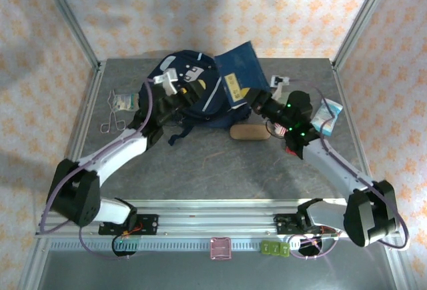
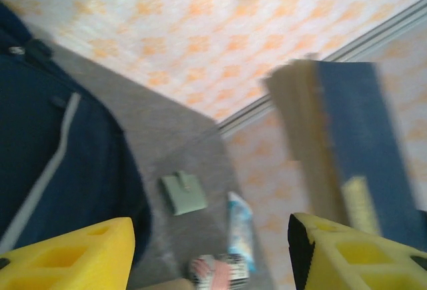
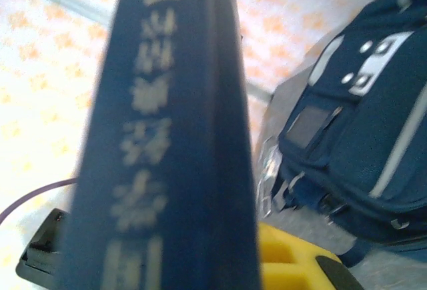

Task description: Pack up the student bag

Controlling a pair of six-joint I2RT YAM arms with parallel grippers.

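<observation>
Navy student bag [image 1: 189, 85] lies at the rear centre of the grey table [image 1: 200, 170], its pale patches facing up. At the far left of the top view, a small packet [image 1: 123, 101] lies flat, well apart from the bag. The left arm reaches in to the bag's near left side. In the left wrist view, the left gripper [image 2: 210, 230] has its yellow fingers [image 2: 67, 253] spread wide with nothing between them, with the bag's dark fabric just left of them. Just right of the bag, a blue book [image 1: 240, 80] stands tilted, its lower corner pinched by the right gripper [image 1: 257, 102]. The right wrist view shows the spine close up. A brown oval case [image 1: 250, 132] lies nearer. A tissue pack [image 1: 330, 113] lies far right.
</observation>
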